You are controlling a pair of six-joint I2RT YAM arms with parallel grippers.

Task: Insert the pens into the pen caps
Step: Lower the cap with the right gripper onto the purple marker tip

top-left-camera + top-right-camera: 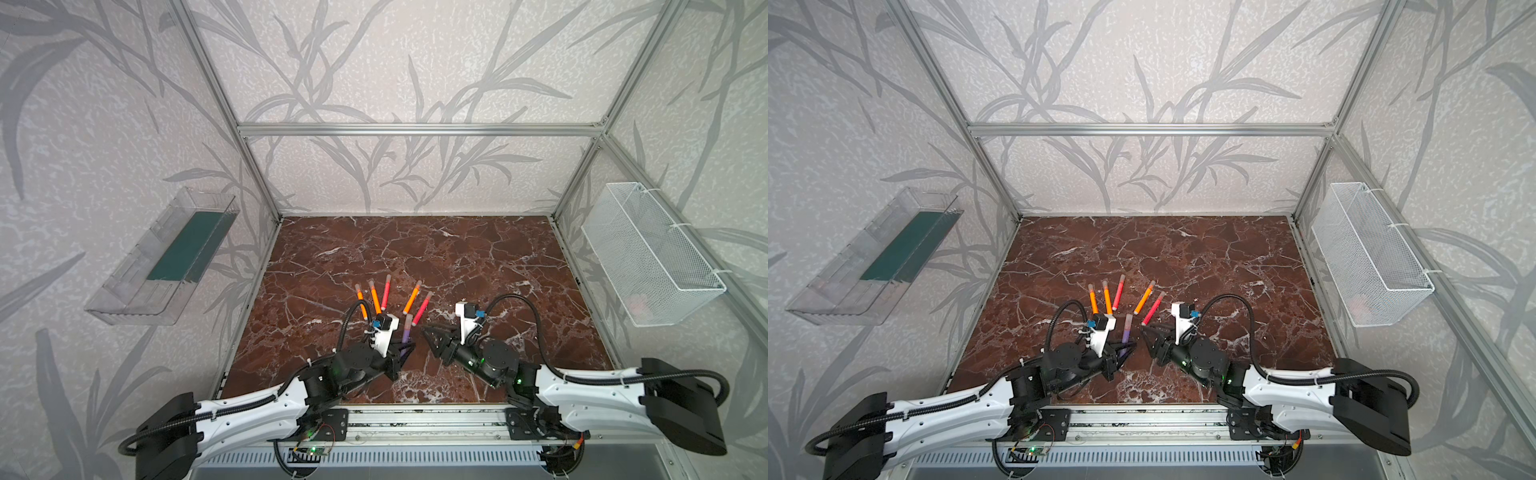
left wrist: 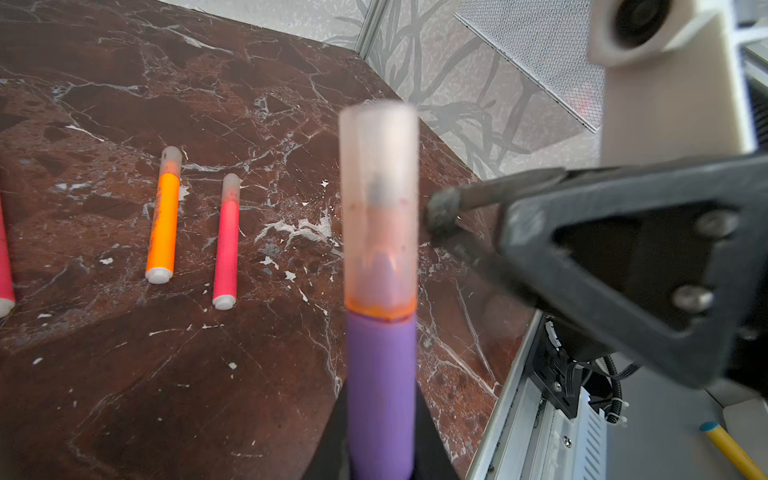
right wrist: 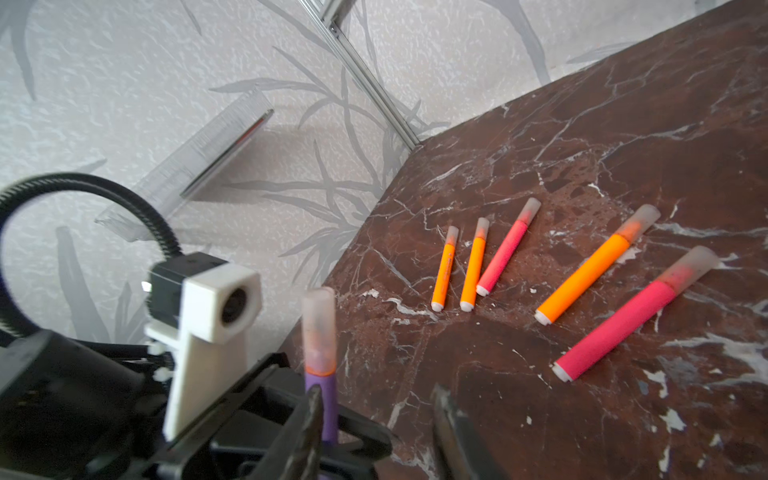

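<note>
My left gripper point(image 1: 407, 347) point(image 1: 1125, 347) point(image 2: 381, 465) is shut on the purple pen point(image 1: 406, 334) point(image 1: 1125, 334) point(image 2: 381, 386) point(image 3: 329, 395), which stands tilted above the table near its front middle. A translucent pen cap point(image 1: 409, 320) point(image 2: 379, 199) point(image 3: 319, 328) sits over its tip. Just right of it, my right gripper point(image 1: 428, 338) point(image 1: 1145, 332) point(image 3: 376, 399) is open, with nothing between its fingers and one finger point(image 2: 442, 216) close beside the cap. Behind them several capped pens lie on the marble: three orange point(image 1: 375, 299) point(image 1: 361, 305) point(image 1: 411, 299) and two red-pink point(image 1: 386, 293) point(image 1: 422, 309).
A clear plastic tray point(image 1: 166, 257) hangs on the left wall and a white mesh basket point(image 1: 648, 253) on the right wall. An aluminium rail point(image 1: 415, 419) runs along the table's front edge. A yellow stick with a blue tip point(image 2: 727, 449) lies off the table.
</note>
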